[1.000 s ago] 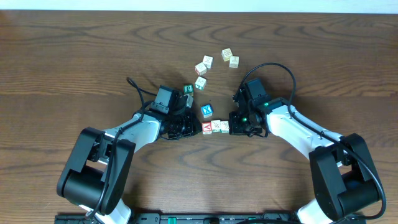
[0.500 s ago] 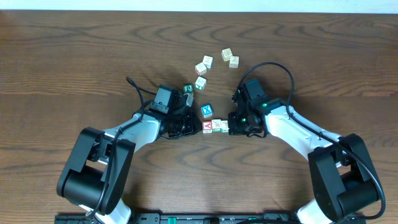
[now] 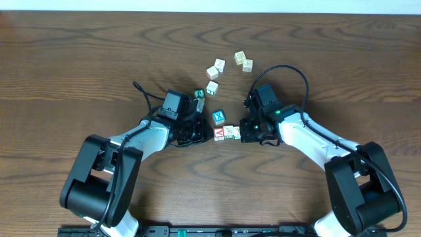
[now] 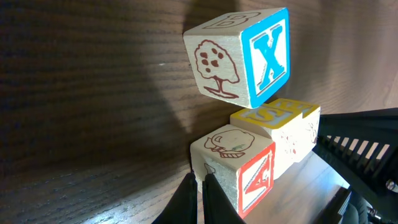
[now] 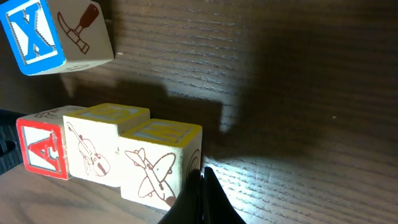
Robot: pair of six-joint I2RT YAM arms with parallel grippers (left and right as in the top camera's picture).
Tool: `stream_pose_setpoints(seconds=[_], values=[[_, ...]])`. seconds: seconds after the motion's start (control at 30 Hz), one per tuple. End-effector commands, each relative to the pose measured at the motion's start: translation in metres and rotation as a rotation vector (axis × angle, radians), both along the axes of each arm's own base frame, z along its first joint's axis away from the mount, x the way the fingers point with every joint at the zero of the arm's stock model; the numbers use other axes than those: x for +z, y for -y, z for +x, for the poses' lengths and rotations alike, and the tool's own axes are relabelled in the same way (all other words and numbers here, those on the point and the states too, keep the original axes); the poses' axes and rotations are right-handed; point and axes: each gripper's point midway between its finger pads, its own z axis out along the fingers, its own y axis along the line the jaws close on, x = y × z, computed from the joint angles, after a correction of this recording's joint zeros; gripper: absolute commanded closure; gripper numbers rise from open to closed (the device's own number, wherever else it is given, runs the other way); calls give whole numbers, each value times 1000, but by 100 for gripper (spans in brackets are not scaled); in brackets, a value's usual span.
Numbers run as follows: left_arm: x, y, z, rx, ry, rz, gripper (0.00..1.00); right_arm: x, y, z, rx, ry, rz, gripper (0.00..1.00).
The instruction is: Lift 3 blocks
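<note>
The three blocks [image 3: 228, 133] stand in one row near the middle of the table [image 3: 79, 66], touching each other, directly between the two claws. The left gripper [image 3: 210, 135] is closed, its tips together against the red A block [image 4: 256, 180] at one end. The right gripper [image 3: 244, 133] is closed too, its tips against the cream block with the airplane [image 5: 158, 165] at the other end. The blue X cube [image 3: 219, 117] lies just beside the row.

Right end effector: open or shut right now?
Shut. In the right wrist view the right end effector has its fingers together with no gap, tips against the cream airplane block.
</note>
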Motion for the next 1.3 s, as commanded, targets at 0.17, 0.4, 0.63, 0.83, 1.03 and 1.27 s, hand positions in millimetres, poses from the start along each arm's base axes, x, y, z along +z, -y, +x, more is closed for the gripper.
stream_pose_setpoints(seconds=[0.17,0.4,0.63,0.83,1.03,1.27], values=[[13,17,-1,-65,12,-76,93,8,-31,-13,113,-8,105,99],[12,16,-1,-67,16,-72,93,1,-14,-7,104,26,-4,99],[12,16,-1,-69,19,-71,93,-3,-2,-11,86,10,-66,99],[6,10,-2,-66,18,-28,93,-5,4,-10,67,13,-96,99],[5,10,-3,-71,17,-26,93,0,-12,-10,120,18,-14,99],[6,10,-3,-71,19,-27,93,2,-17,-10,136,25,15,99]])
